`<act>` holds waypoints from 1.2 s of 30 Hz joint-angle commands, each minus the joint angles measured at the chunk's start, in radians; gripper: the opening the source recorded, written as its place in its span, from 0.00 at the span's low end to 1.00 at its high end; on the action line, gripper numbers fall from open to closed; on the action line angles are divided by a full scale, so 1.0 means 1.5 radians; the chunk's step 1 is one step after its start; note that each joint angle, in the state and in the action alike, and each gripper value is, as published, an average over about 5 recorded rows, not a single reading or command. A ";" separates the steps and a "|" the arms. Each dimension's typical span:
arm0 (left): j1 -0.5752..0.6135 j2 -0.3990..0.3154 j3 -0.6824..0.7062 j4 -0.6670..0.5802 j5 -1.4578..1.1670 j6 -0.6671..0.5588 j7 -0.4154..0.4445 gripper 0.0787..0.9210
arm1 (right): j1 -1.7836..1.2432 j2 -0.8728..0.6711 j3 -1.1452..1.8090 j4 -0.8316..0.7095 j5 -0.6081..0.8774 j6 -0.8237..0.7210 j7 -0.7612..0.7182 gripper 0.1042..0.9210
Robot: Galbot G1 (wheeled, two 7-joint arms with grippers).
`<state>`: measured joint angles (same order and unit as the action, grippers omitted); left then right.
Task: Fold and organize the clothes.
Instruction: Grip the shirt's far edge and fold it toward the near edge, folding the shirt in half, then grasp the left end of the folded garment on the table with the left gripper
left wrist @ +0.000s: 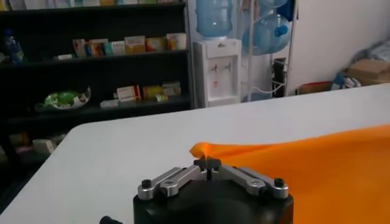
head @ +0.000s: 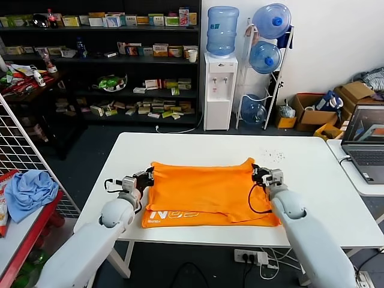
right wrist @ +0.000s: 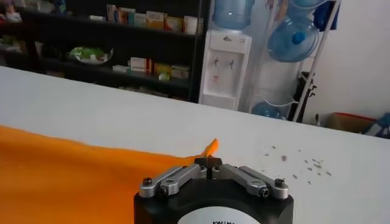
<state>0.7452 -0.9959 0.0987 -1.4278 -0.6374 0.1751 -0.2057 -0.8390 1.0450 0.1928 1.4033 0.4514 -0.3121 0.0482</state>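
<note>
The bright orange T-shirt [head: 207, 192] lies folded on the white table [head: 312, 180], with white lettering [head: 174, 215] on the near layer that shows below the folded-over part. My left gripper [head: 148, 174] is shut on the shirt's far left corner [left wrist: 204, 148]. My right gripper [head: 257, 171] is shut on the far right corner [right wrist: 210, 147]. Both corners poke out as small orange tips beyond the shut jaws. The cloth runs flat between the two grippers along the far edge.
A laptop [head: 365, 143] sits on a side table at the right. A light blue cloth [head: 29, 191] lies on a red shelf at the left beside a wire rack. Small dark specks [head: 273, 155] dot the table behind the shirt. Shelves and a water dispenser [head: 219, 90] stand behind.
</note>
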 commanded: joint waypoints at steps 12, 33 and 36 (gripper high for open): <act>0.266 0.130 -0.039 -0.237 -0.016 0.001 -0.036 0.01 | -0.277 -0.117 0.040 0.279 0.035 -0.074 0.098 0.03; 0.238 0.069 -0.063 -0.163 -0.108 0.010 -0.060 0.51 | -0.247 -0.094 0.035 0.285 0.057 -0.097 0.113 0.54; 0.232 0.051 -0.068 -0.152 -0.123 0.013 -0.064 0.61 | -0.244 -0.090 0.035 0.287 0.058 -0.097 0.117 0.64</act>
<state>1.0889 -0.8675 0.0130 -1.6847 -0.7198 0.1764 -0.2880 -1.1957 0.9092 0.2435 1.8116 0.5303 -0.4496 0.2125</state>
